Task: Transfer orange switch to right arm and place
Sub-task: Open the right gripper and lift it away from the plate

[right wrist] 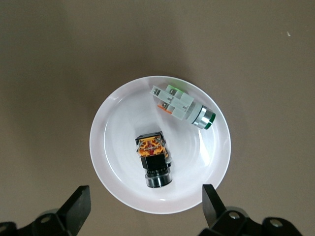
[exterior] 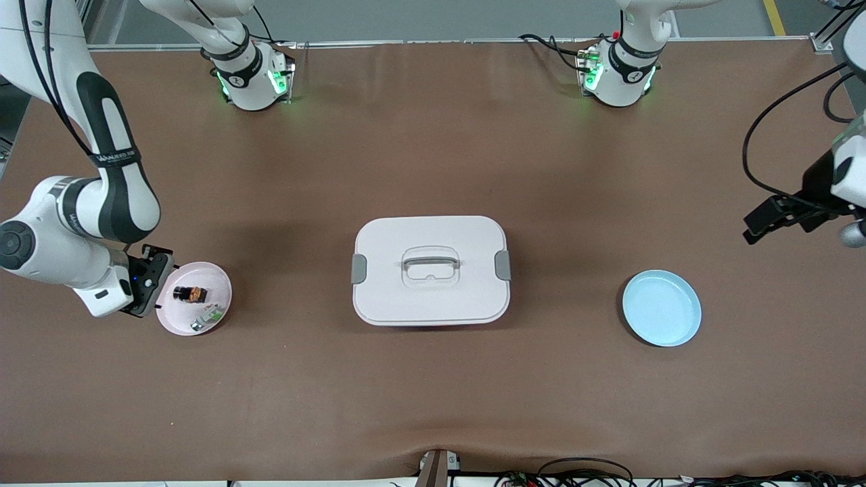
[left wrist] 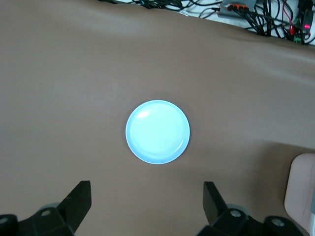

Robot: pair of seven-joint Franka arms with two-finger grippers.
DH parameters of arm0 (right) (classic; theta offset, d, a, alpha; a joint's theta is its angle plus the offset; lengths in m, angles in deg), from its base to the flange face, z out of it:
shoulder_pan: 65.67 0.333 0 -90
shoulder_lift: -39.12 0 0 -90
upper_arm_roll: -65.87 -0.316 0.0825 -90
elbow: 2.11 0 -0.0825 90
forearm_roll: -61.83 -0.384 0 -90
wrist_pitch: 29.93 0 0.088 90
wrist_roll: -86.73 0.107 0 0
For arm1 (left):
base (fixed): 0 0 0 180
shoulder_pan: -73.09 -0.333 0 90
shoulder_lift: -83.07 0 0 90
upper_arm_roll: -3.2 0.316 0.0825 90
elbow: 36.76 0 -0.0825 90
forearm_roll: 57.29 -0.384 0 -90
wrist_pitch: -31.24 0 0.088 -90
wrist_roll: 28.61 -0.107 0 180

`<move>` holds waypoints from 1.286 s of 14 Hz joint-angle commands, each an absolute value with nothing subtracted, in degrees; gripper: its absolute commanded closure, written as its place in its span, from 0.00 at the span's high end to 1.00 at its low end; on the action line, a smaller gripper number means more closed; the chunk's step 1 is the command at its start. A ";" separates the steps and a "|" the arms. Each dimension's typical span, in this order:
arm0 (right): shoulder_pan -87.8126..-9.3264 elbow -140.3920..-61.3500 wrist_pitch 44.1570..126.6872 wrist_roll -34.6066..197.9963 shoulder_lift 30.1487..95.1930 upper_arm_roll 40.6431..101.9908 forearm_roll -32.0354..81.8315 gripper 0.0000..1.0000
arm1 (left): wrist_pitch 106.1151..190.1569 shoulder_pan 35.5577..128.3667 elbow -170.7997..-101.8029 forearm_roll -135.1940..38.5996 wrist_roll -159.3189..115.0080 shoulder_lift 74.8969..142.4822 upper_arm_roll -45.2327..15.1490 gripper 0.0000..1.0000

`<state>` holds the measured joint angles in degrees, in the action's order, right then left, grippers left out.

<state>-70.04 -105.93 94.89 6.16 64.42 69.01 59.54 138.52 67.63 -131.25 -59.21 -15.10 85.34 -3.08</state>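
Right gripper (right wrist: 142,209) wide open, empty, hovering by the pink plate (exterior: 218,279) w/ orange switch (right wrist: 154,161) lying in it beside green-white part (right wrist: 183,105). Left gripper (left wrist: 147,204) open too, over table near blue plate (left wrist: 157,132). Nothing grasped now; pickup, handover and placing all done, I'd say.

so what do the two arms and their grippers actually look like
Both arms are glossy white with dark grey joint bands; their bases glow green and carry black cables. The right gripper has a black body, and its blocky black fingers show in its wrist view. The left gripper is black too, with looping black cables beside it.
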 commanded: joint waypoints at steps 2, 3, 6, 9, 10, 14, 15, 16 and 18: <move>-71.64 -104.51 91.36 7.18 61.98 68.68 59.72 1.00 | 136.79 67.02 -129.58 -57.55 -16.04 84.83 -3.13 1.00; -72.17 -103.98 90.40 8.40 61.62 68.59 59.72 1.00 | 136.53 67.11 -129.58 -57.55 -16.12 84.74 -3.22 1.00; -72.44 -101.00 85.13 11.75 60.92 68.68 59.81 1.00 | 133.63 67.11 -129.49 -57.55 -19.02 82.99 -3.22 1.00; -72.79 -98.53 81.34 15.69 59.95 68.77 60.34 1.00 | 133.80 67.02 -128.97 -57.55 -19.29 83.07 -3.13 1.00; -72.79 -98.53 80.81 17.54 59.08 68.77 60.42 1.00 | 133.80 66.85 -128.35 -57.55 -19.29 83.50 -3.13 1.00; -72.70 -98.44 77.65 24.48 56.18 68.77 60.60 1.00 | 133.80 68.68 -128.35 -57.81 -19.29 84.03 -2.96 1.00; -72.70 -98.44 76.69 26.15 55.47 68.77 60.95 1.00 | 133.80 70.17 -128.35 -58.08 -19.38 84.03 -1.83 1.00; -72.70 -98.44 75.81 28.17 54.60 68.77 61.91 1.00 | 133.80 71.14 -128.35 -58.43 -19.38 84.12 -0.86 1.00; -72.61 -98.44 73.87 32.48 52.92 68.59 63.15 1.00 | 133.98 70.98 -128.35 -58.52 -20.51 84.21 -0.85 1.00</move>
